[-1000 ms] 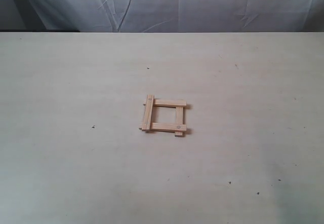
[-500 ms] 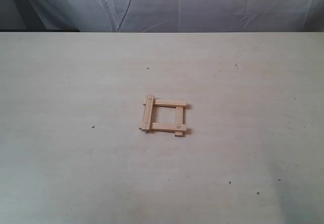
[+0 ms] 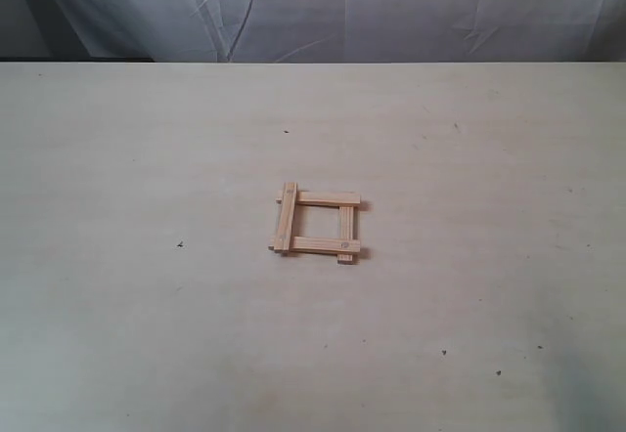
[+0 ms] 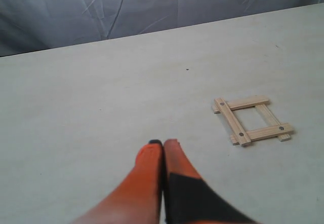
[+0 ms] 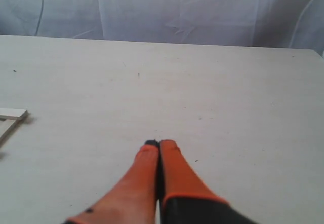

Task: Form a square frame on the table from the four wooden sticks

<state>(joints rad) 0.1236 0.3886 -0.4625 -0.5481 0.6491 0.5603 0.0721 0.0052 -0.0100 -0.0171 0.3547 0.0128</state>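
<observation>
Right, frame (image 3: 320, 246) sits mid-counter (image 3: 147, 334): four sticks (image 3: 329, 198) overlapped at the corners, with the left stick (image 3: 285, 219) lying over both cross sticks. Both arms are off it. The left hand (image 4: 163, 144) is closed tight, holding nothing, well apart from the frame. The right hand (image 5: 159, 144) is likewise closed and empty over bare counter; only one corner of the frame shows in its view.

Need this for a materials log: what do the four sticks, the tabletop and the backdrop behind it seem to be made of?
Four sticks: apparently bare light wood, pale tan and matte, with small dark dots near some ends. Table: pale cream wood-grain surface, matte; solid wood or printed laminate, cannot tell. Backdrop: grey-white cloth, judging by its creases and folds.
</observation>
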